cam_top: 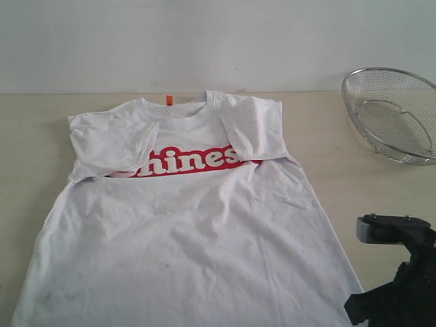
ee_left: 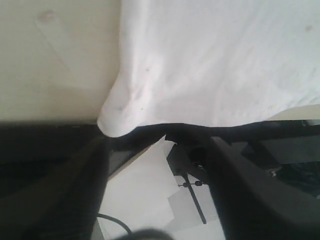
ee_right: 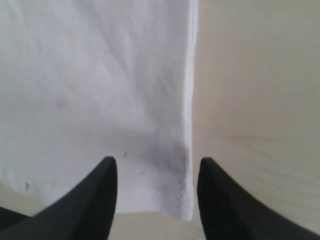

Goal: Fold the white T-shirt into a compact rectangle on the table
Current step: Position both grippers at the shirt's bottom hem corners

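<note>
The white T-shirt (cam_top: 197,225) lies flat on the table (cam_top: 34,136), chest up. Both sleeves are folded in over the red banner (cam_top: 191,162), and the orange tag (cam_top: 168,100) shows at the neck. In the right wrist view, my right gripper (ee_right: 156,167) is open and its black fingers straddle the shirt's (ee_right: 100,90) hem corner (ee_right: 182,202) without touching it. In the left wrist view, my left gripper (ee_left: 160,175) stands open past the table's front edge. Nothing is between its dark, blurred fingers (ee_left: 250,195), and the shirt's other hem corner (ee_left: 117,120) droops over that edge.
A round wire-mesh basket (cam_top: 395,116) sits at the back right of the table. My right arm (cam_top: 402,272) is at the front right corner, beside the shirt. Under the left gripper I see floor with white paper (ee_left: 145,195) and a cable.
</note>
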Available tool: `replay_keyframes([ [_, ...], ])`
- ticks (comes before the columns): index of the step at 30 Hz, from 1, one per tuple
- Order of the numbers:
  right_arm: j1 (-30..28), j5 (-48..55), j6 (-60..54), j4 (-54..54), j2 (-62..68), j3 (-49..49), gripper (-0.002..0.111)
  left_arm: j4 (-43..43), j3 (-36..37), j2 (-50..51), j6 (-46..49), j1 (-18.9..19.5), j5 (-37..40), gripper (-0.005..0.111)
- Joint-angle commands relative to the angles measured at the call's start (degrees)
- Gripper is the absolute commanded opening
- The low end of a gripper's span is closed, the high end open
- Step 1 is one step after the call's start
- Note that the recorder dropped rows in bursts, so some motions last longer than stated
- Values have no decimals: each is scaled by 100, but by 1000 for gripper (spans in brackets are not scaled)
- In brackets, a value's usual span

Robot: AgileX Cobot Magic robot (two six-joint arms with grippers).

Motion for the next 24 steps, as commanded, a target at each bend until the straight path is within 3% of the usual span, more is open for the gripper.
replay_keyframes([
  [1, 15, 2, -58, 26, 6, 14, 45, -12, 17, 481, -72, -21, -115, 55],
  [13, 15, -45, -58, 26, 6, 14, 45, -484, 159, 1393, 364, -21, -1289, 55],
  [24, 15, -171, -46, 2, 6, 14, 45, -855, 389, 1578, 687, -21, -1677, 55],
])
